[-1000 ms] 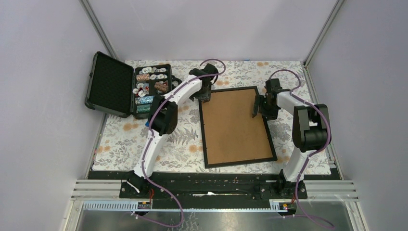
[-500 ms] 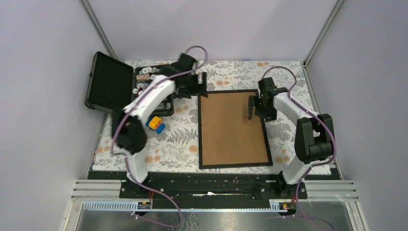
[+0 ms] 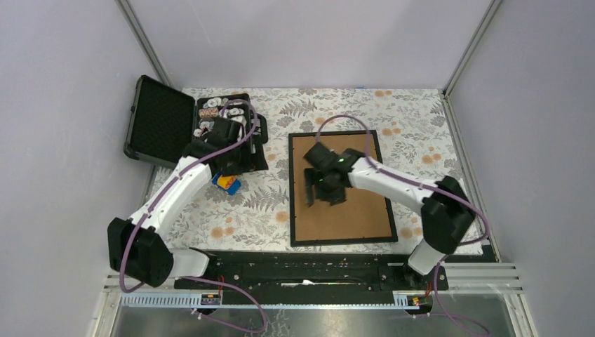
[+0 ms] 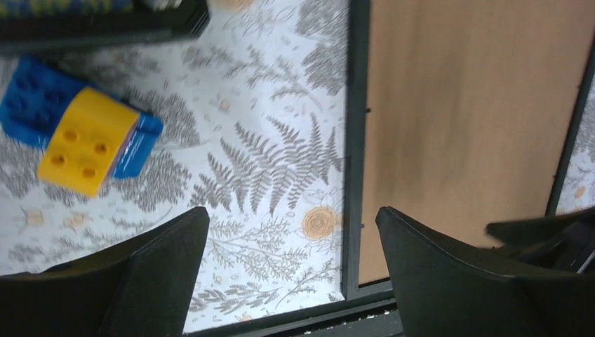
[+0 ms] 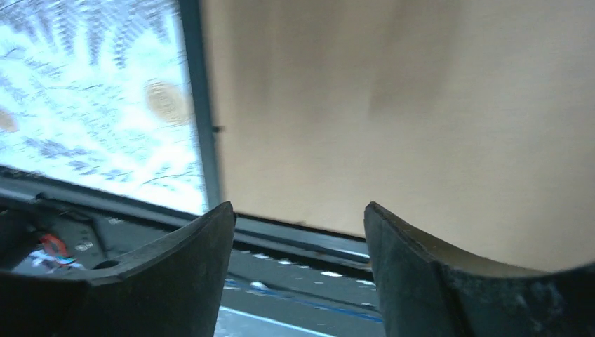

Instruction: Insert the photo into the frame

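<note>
1. In the top view we see the frame [image 3: 365,210] lying flat at the centre right of the picture on the floral tablecloth [image 3: 421,119]. Its brown back faces up, and the thin black moulding runs all round it.
2. The right gripper [image 3: 321,196] is over the left half of that brown board, its arm reaching in from the lower right. In the right wrist view its fingers are spread wide with nothing between them. The board fills the upper right of that view, and the frame's black edge runs down left of centre. The fingertips do not touch the board.
3. The left gripper [image 4: 291,232] is also spread wide and empty. In its wrist view it hangs over the cloth, above the frame's left edge.
4. A blue and yellow toy block [image 3: 226,182] lies on the cloth left of the frame and apart from it, just below the black case [image 3: 160,123].
5. The case sits open at the upper left, its foam-lined lid standing to the left. Its tray holds small round pieces that we cannot make out.
</note>
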Action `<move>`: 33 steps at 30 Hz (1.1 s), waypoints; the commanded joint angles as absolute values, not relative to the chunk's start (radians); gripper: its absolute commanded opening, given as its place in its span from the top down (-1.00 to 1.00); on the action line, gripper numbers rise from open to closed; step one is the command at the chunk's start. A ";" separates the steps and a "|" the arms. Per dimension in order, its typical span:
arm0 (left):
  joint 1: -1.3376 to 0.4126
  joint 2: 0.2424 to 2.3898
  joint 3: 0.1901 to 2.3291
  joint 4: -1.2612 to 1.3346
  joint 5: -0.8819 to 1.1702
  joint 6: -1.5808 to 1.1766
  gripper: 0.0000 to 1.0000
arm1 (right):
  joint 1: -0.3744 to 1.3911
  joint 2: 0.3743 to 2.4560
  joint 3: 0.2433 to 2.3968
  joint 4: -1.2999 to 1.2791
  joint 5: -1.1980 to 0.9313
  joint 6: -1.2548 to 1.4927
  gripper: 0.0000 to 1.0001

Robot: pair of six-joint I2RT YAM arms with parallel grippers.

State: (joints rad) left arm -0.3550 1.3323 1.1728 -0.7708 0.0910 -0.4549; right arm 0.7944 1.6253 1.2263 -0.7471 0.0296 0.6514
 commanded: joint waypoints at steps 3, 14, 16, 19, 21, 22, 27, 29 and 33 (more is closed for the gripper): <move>-0.351 1.163 0.948 -0.649 0.059 -0.653 -0.86 | 0.941 1.846 1.439 -0.755 0.047 0.976 -0.34; -0.351 1.011 0.861 -0.670 0.013 -0.623 -0.87 | 0.972 2.151 1.770 -0.943 0.127 1.001 0.07; -0.351 1.023 0.869 -0.688 -0.017 -0.613 -0.87 | 0.973 2.200 1.823 -0.997 0.138 0.997 0.13; -0.351 1.043 0.890 -0.721 -0.078 -0.567 -0.87 | 0.978 2.252 1.862 -1.032 0.159 1.003 0.27; -0.351 1.038 0.893 -0.726 -0.114 -0.547 -0.87 | 0.979 2.276 1.870 -1.039 0.163 1.011 0.29; -0.351 1.035 0.894 -0.726 -0.130 -0.541 -0.87 | 0.980 2.289 1.878 -1.047 0.161 1.011 0.30; -0.351 1.043 0.892 -0.713 -0.138 -0.525 -0.87 | 0.988 2.315 1.924 -1.084 0.189 0.991 0.29; -0.350 1.050 0.887 -0.700 -0.120 -0.525 -0.87 | 0.989 2.314 1.926 -1.096 0.201 0.982 0.27; -0.351 1.060 0.883 -0.684 -0.116 -0.525 -0.87 | 0.991 2.305 1.911 -1.115 0.217 0.974 0.18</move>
